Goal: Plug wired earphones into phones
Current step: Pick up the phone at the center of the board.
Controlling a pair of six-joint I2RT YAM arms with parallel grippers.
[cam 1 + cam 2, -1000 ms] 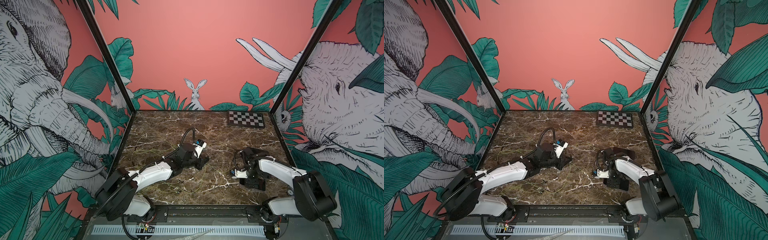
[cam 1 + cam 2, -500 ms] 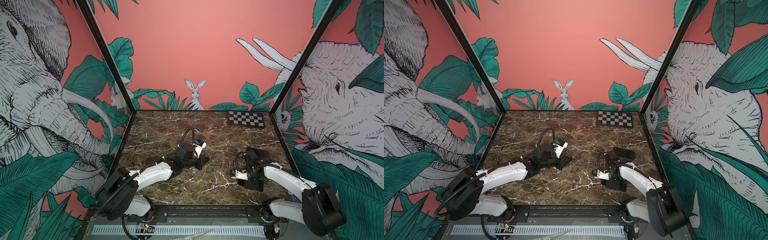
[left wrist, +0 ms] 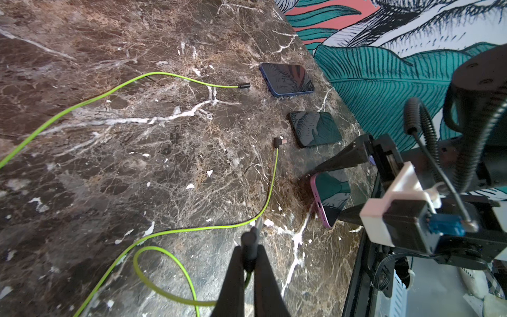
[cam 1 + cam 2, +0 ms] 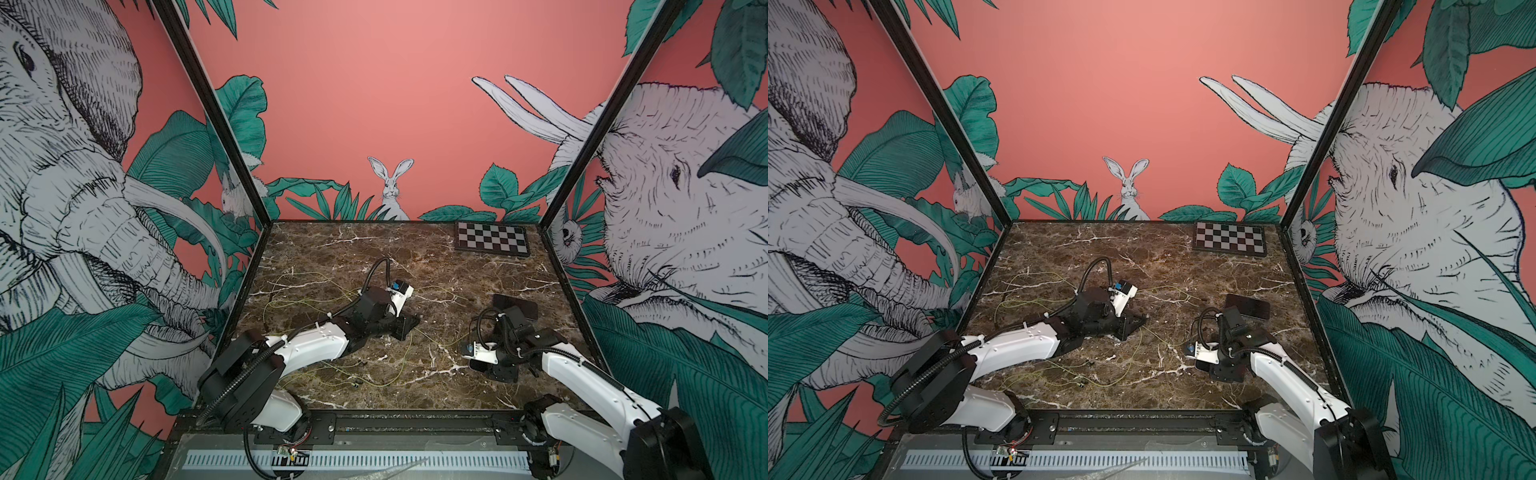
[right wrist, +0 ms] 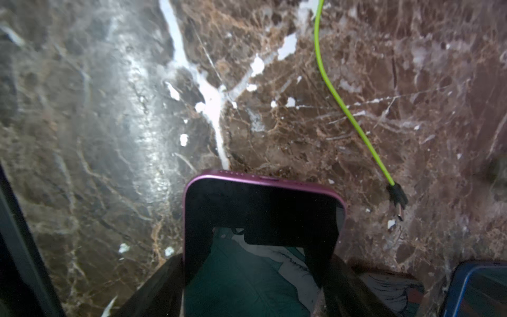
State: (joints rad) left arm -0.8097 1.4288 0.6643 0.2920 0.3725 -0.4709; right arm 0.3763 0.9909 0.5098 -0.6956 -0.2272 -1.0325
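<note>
My right pincer clamps the pink phone by its long edges at the marble's near right, port end toward the left arm. Beyond, my left pincer is pinched shut on a plug pointing roughly at that phone.

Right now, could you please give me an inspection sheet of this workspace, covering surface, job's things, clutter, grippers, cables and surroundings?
Surface: brown marble-patterned tabletop, flat and glossy.
Job's things: pink-edged glossy black phone, dark-edged phone and blue-edged phone in a row. Thin yellow-green charging cables sprawl loose. An angled plug and a straight plug lie unplugged near the phones.
Clutter: black-and-white checkerboard plate in the far right corner.
Grippers: left gripper is shut on a third dark plug. Right gripper clamps the pink-edged phone's long sides.
Cables: thick black ribbed robot cable arches over the left wrist.
Surroundings: coral walls printed with elephants, leaves and a rabbit.
</note>
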